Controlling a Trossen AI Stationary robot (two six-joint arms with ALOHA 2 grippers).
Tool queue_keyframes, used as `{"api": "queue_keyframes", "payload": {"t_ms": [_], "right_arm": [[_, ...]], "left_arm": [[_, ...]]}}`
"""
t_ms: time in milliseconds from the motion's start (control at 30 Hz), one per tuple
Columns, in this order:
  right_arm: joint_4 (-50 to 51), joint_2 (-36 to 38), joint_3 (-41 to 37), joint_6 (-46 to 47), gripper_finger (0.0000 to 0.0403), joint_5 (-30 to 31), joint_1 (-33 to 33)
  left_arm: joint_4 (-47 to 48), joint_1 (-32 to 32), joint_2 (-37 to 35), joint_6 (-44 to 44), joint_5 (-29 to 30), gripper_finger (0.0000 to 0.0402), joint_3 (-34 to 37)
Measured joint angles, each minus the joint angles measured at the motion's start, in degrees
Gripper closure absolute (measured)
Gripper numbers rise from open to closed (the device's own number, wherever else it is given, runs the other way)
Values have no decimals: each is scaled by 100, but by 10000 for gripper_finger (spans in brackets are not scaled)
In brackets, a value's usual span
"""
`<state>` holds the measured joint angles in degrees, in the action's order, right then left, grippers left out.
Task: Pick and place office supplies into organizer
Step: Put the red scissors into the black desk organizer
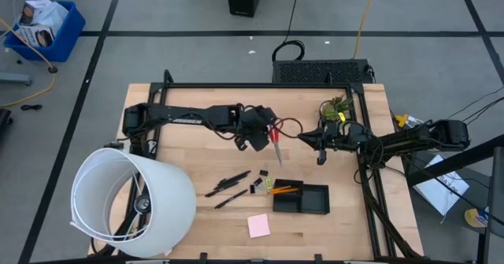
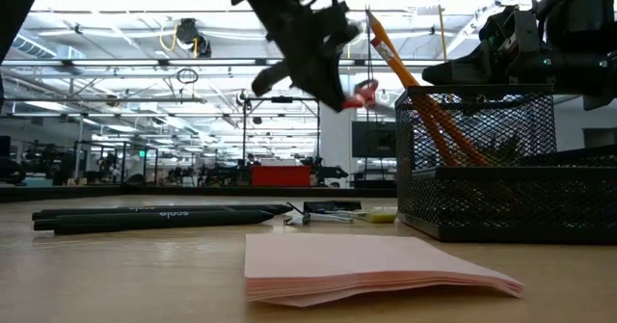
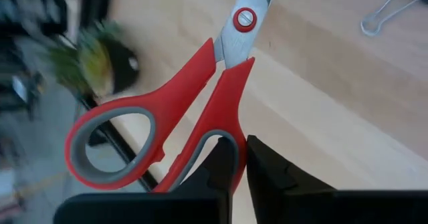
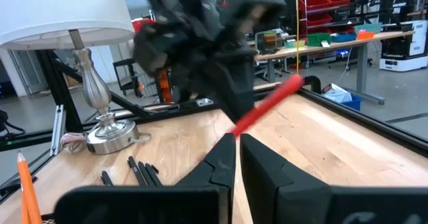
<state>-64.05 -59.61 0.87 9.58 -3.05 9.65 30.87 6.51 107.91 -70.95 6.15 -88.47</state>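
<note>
My left gripper (image 1: 262, 138) (image 3: 242, 142) hovers over the table's middle, shut on the red-handled scissors (image 1: 276, 143) (image 3: 200, 110) (image 2: 362, 94). Its blades point toward the near edge. My right gripper (image 1: 320, 157) (image 4: 237, 138) is shut and empty, just right of the scissors. The black mesh organizer (image 1: 302, 198) (image 2: 482, 178) stands near the front edge with orange pencils (image 1: 282, 190) (image 2: 424, 101) leaning in it. Black pens (image 1: 228, 184) (image 2: 154, 216), small clips (image 1: 263, 176) (image 2: 328, 211) and the pink sticky-note pad (image 1: 258, 225) (image 2: 376, 265) lie flat on the table. My left gripper holds the scissors by one handle loop (image 3: 224, 127). One finger (image 3: 217, 167) sits inside the loop and the other (image 3: 267, 167) outside, with the loop's red bar pinched between them. The scissors are lifted clear of the table, the other loop (image 3: 110, 147) free.
A large white lampshade on a metal lamp base (image 1: 134, 201) (image 4: 100, 127) takes up the near left corner. A small green potted plant (image 1: 335, 108) (image 3: 93, 60) stands at the far right. Bare wood (image 1: 197, 150) lies between the arms and the pens.
</note>
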Motion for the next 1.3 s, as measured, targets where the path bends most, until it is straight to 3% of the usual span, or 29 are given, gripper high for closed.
{"api": "queue_keyframes", "payload": {"t_ms": [367,900,1300], "right_arm": [[2,-1,-1,0,385,-2,0],[4,-1,-1,0,385,-2,1],[3,-1,0,1,385,0,1]], "left_arm": [[-463,-474,-12,-715,185,378,-216],[-1152,-1080,114,-1455,1183,373,-211],[-1317,-1308,176,-1571,1319,371,-211]]}}
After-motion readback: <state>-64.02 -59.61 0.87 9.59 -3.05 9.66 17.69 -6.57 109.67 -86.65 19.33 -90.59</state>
